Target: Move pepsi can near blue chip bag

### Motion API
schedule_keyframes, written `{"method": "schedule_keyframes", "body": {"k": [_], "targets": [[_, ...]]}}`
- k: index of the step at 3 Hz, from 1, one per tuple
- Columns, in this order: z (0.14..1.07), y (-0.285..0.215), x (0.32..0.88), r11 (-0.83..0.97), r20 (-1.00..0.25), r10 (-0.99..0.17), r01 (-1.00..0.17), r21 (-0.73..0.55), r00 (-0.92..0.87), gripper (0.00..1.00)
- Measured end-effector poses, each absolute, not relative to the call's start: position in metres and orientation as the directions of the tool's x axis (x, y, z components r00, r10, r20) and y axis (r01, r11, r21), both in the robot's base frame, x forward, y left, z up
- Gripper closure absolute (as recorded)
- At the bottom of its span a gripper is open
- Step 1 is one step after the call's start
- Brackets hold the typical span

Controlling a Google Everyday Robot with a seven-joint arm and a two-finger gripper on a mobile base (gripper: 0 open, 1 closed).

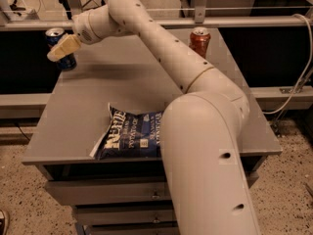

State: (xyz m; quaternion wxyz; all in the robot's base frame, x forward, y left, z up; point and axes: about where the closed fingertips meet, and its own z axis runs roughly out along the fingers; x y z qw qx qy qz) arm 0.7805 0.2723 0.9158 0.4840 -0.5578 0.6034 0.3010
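Note:
The pepsi can (56, 35) is dark blue with a silver top and stands upright at the far left corner of the grey table (98, 97). My gripper (57, 53) reaches in from the right and overlaps the front of the can at mid height, hiding part of its body. The blue chip bag (128, 133) lies flat near the table's front edge, navy with white lettering. Its right part is hidden behind my arm (205, 131).
An orange-red soda can (199, 41) stands upright at the far right of the table. My arm spans the table from front right to far left. A metal rail (254, 21) runs behind the table. Drawers (107, 192) sit below the front edge.

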Motion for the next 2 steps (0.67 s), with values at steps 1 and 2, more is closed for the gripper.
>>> {"method": "schedule_keyframes", "body": {"k": [1,2], "targets": [[0.9083,0.2786,0.7730,0.153,-0.916,-0.397,-0.979,-0.137,0.066,0.18],[0.9047,0.2812,0.7652,0.127,-0.915,-0.400,-0.986,-0.105,0.045,0.40]]}}
